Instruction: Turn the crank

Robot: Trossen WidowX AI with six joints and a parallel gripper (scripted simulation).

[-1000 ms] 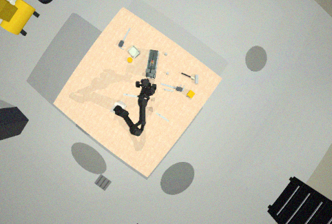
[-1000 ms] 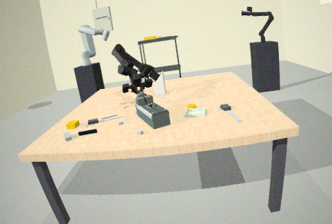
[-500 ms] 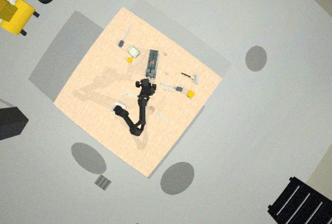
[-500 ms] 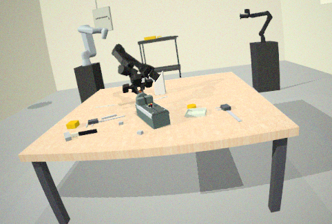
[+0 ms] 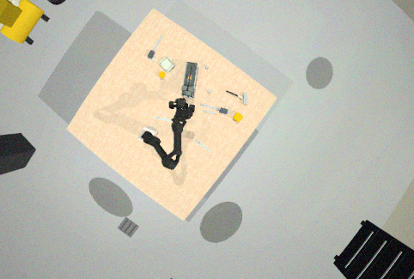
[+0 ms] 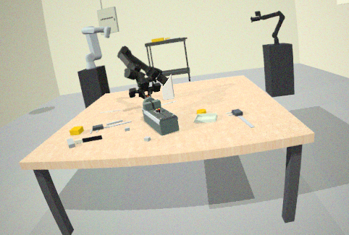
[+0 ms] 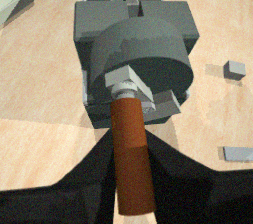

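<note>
The grey-green machine (image 5: 189, 81) (image 6: 163, 124) (image 7: 137, 45) stands on the table, with its round crank housing toward the arm. The red pointer (image 5: 190, 76) (image 6: 158, 110) is a small spot on the machine's top. Small marks lie close to it, and I cannot tell whether they are level. The orange-brown crank handle (image 7: 129, 130) sticks out from a light grey crank arm (image 7: 142, 92) in the wrist view. My gripper (image 7: 125, 133) is shut on the handle, one black finger on each side. In the top and exterior views the arm hides most of the handle.
A pale green tray (image 5: 167, 64) (image 6: 206, 118) and a yellow piece (image 5: 161, 75) (image 6: 201, 111) lie to one side of the machine. On the other side are a hammer (image 5: 236, 96) (image 6: 85, 140), a caliper (image 5: 222, 111) (image 6: 98, 127), a yellow block (image 5: 238, 117) (image 6: 76, 131) and small grey cubes.
</note>
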